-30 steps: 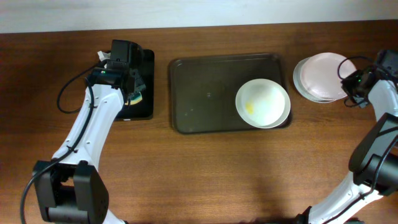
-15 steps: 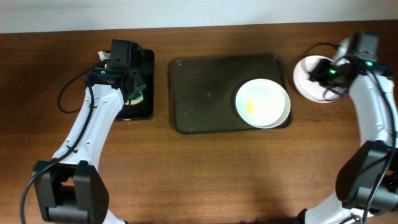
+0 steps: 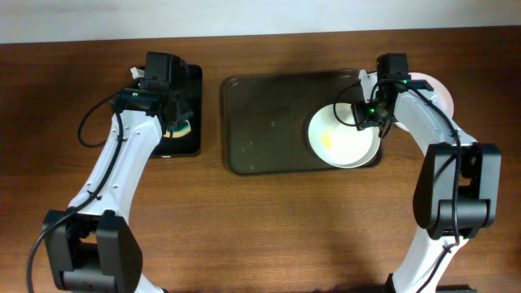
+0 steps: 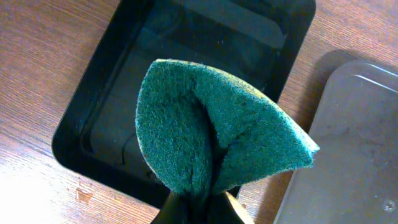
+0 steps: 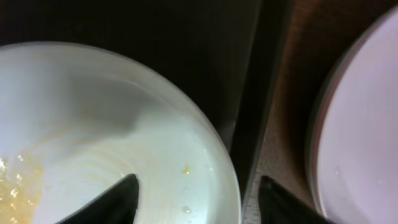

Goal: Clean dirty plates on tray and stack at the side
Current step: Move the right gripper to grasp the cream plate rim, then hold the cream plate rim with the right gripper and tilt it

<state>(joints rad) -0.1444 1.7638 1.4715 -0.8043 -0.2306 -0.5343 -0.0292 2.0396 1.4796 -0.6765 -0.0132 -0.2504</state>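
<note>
Green sponge point(image 4: 211, 134) in left gripper point(image 4: 199, 210); right gripper point(image 5: 196, 199) perhaps astride plate point(image 5: 93, 124)

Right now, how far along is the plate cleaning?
Looks almost done: a stack of plates sits beside the tray, and the top one looks clean. In hand: the left gripper holds a green sponge over the black tray. The right gripper is open astride the last plate on the tray. Left: its yellow smear needs scrubbing, then stacking.
</note>
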